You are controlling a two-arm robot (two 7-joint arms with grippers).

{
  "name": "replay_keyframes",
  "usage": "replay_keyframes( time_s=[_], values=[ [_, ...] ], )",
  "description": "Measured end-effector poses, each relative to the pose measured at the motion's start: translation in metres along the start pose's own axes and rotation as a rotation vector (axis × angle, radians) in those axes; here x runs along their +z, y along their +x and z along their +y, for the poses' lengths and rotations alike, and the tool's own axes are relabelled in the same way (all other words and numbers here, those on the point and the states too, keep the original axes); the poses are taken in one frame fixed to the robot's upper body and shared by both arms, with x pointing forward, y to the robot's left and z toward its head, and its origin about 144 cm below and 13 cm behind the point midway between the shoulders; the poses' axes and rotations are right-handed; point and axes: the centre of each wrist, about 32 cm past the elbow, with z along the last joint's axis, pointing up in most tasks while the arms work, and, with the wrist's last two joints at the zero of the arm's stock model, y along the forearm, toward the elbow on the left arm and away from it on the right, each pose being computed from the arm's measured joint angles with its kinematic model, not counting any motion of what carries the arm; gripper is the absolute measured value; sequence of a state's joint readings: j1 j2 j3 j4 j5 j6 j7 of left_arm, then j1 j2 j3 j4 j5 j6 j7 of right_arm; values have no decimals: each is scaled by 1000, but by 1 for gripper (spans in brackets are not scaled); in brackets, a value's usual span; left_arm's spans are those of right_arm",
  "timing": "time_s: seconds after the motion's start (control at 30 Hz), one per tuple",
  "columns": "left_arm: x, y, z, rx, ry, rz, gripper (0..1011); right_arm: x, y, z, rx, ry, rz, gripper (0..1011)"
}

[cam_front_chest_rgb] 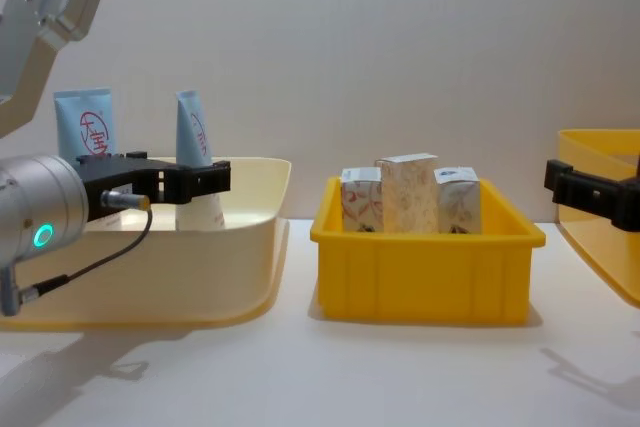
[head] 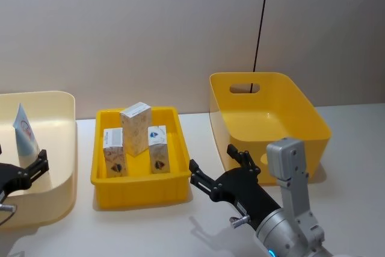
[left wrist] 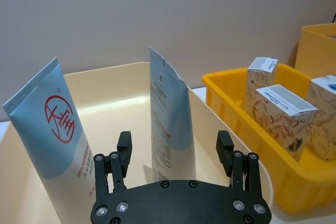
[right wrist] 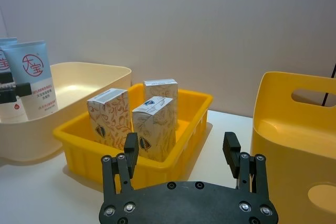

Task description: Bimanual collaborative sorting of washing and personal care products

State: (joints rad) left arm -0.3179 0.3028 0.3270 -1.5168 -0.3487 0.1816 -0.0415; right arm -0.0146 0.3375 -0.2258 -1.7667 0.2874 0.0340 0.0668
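Note:
Two pale-blue tubes with red logos stand upright in the cream bin (left wrist: 220, 129): one tube (left wrist: 55, 145) to the side, the other tube (left wrist: 169, 119) straight ahead of my left gripper (left wrist: 175, 153). That gripper is open over the bin, its fingers either side of the tube's lower part with gaps showing. Three patterned cartons (head: 135, 126) stand in the low yellow tray (head: 138, 183). My right gripper (head: 221, 168) hovers open and empty just right of the tray, facing the cartons (right wrist: 155, 127).
A deep yellow bin (head: 271, 118) with a handle slot stands at the right, close behind the right gripper. A bare wall lies behind. White tabletop shows in front of the tray and bins.

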Motion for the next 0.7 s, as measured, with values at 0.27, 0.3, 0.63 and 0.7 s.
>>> replay_keyframes(
  time_s=[0.27, 0.3, 0.63, 0.7],
  values=[
    [2, 5, -13, 4, 16, 35, 1003, 0, 0, 0, 0, 0, 0, 1001],
    [2, 5, -14, 4, 17, 38, 1003, 0, 0, 0, 0, 0, 0, 1001],
    [5, 6, -33, 15, 23, 61, 1003, 0, 0, 0, 0, 0, 0, 1001],
    [6, 6, -36, 18, 25, 64, 1003, 0, 0, 0, 0, 0, 0, 1001]
  ],
)
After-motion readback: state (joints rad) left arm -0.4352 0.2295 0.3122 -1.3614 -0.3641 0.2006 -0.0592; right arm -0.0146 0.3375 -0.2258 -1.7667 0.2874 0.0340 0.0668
